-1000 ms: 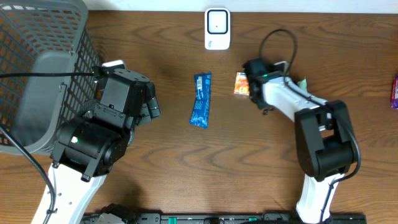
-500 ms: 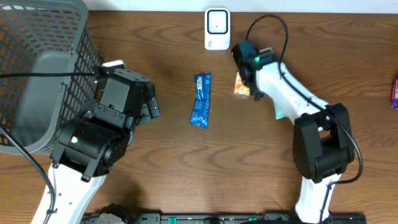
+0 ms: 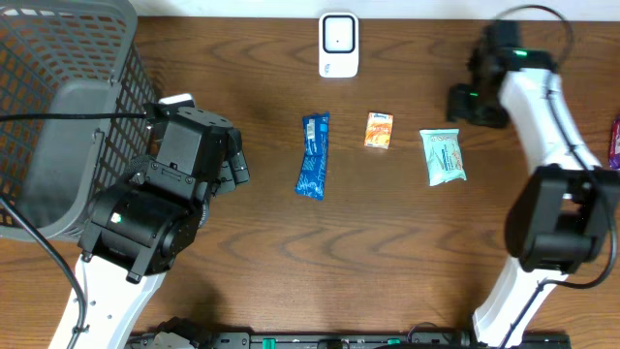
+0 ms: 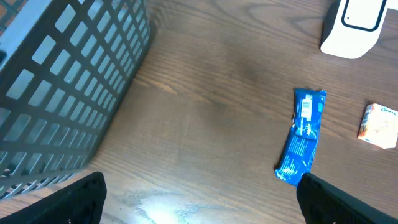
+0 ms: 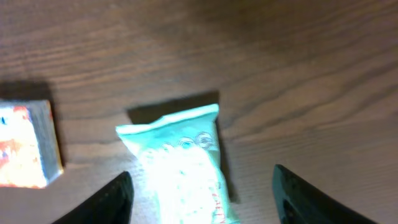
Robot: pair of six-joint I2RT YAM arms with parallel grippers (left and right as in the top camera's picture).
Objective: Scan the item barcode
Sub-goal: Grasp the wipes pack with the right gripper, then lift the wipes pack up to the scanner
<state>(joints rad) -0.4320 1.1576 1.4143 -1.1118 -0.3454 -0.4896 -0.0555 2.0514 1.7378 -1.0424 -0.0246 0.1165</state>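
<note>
three items laid out before the scanner, none lifted

the dark wooden table carries a white scanner at its far edge. nearer lies a row: blue bar, orange box, mint packet, well apart so each can be taken alone. the right gripper hangs near the mint packet, on its far right side, jaws spread, holding nothing. i judge no barcode is shown yet. the left gripper waits beside the grey basket at the left, jaws spread wide.

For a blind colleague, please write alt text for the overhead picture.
Three snacks lie in a row on a wooden table: a blue wrapper, an orange box and a pale green packet, near a white scanner. The left tool is beside a grey basket; the right tool holds nothing.
</note>
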